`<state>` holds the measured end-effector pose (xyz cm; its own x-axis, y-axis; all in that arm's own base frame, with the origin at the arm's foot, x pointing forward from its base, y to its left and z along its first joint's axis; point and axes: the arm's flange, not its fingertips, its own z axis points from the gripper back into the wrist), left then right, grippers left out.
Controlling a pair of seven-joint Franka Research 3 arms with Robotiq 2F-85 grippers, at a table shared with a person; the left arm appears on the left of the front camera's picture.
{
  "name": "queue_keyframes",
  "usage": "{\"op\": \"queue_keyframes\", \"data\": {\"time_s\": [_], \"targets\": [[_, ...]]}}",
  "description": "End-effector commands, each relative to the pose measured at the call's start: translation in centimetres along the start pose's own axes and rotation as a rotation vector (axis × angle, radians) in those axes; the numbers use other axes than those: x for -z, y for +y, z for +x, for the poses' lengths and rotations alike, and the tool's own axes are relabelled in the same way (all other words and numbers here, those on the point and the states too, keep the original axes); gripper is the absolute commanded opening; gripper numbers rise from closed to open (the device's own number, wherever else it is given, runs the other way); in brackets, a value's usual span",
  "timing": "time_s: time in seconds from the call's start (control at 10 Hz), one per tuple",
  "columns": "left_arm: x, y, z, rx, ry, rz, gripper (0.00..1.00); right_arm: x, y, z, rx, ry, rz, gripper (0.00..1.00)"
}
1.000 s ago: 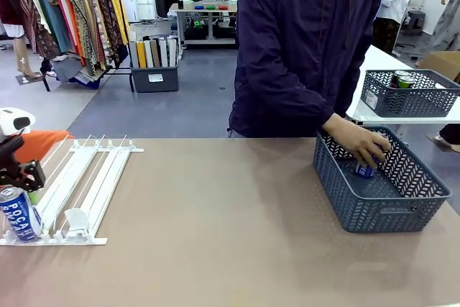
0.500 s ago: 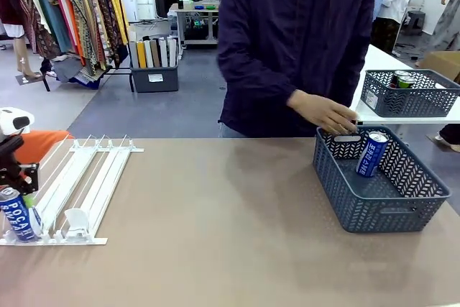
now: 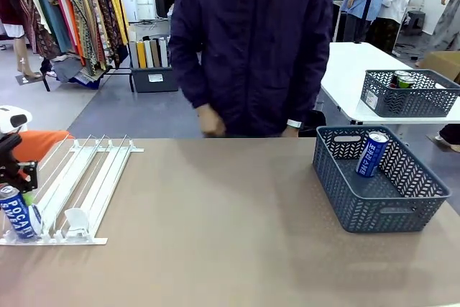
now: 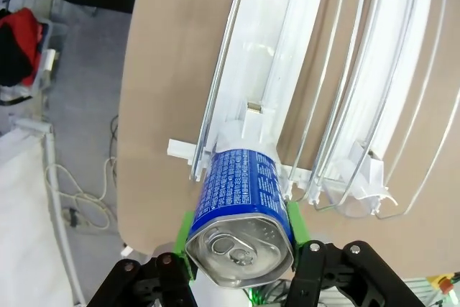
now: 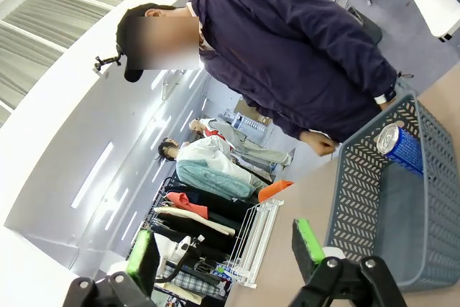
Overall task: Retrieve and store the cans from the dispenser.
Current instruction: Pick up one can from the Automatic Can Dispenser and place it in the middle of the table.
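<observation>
The left jaws (image 4: 241,267) pinch a blue can (image 4: 243,210) at the near end of the dispenser (image 3: 79,185), in its outermost lane. The right jaws (image 5: 226,246) stand spread with nothing between them. Well apart from the dispenser across the bench (image 3: 215,228), a second blue can (image 3: 371,154) stands inside the grey basket (image 3: 374,210).

lighting: bright, even, indoor overhead; ceiling strip lights show as pale streaks in the right wrist view. shadows: soft and faint on the table (image 3: 230,213), darker beside the basket (image 3: 379,190). glare: sheen on the silver top of the can (image 4: 241,247) between the left gripper (image 4: 241,249) pads. blur: person's hand (image 3: 210,121) smeared. distortion: strong wide-angle bending of the dispenser (image 4: 345,91) rails beyond the claw.
</observation>
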<state>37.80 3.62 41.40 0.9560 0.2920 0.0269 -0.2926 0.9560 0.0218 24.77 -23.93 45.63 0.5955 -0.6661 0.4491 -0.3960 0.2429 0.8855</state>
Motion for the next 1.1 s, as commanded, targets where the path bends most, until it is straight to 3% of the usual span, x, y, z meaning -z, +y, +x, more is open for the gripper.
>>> {"op": "queue_keyframes", "data": {"time_s": [0.0,0.2,0.5,0.6,0.7,0.8,1.0], "targets": [[-4.5,0.4,-1.0,-0.017,-0.126,-0.072,0.0,0.3,0.5,0.3,0.009,-0.022,0.016,1.0],[-11.7,0.9,-4.5,-0.086,-0.218,-0.064,0.0,0.3,0.5,0.3,0.009,-0.022,0.016,1.0],[-19.2,1.9,-8.9,-0.009,-0.447,-0.252,0.0,0.3,0.5,0.3,0.009,-0.022,0.016,1.0],[-20.0,2.6,-9.1,-0.032,-0.468,-0.337,0.0,0.3,0.5,0.3,0.009,-0.022,0.016,1.0],[-20.1,3.7,-8.7,-0.052,-0.428,-0.397,0.0,0.3,0.5,0.3,0.009,-0.022,0.016,1.0],[-21.1,1.9,-10.2,-0.044,-0.451,-0.233,0.0,0.3,0.5,0.3,0.009,-0.022,0.016,1.0],[-21.1,1.9,-10.2,-0.044,-0.451,-0.233,0.0,0.3,0.5,0.3,0.009,-0.022,0.016,1.0]]}}
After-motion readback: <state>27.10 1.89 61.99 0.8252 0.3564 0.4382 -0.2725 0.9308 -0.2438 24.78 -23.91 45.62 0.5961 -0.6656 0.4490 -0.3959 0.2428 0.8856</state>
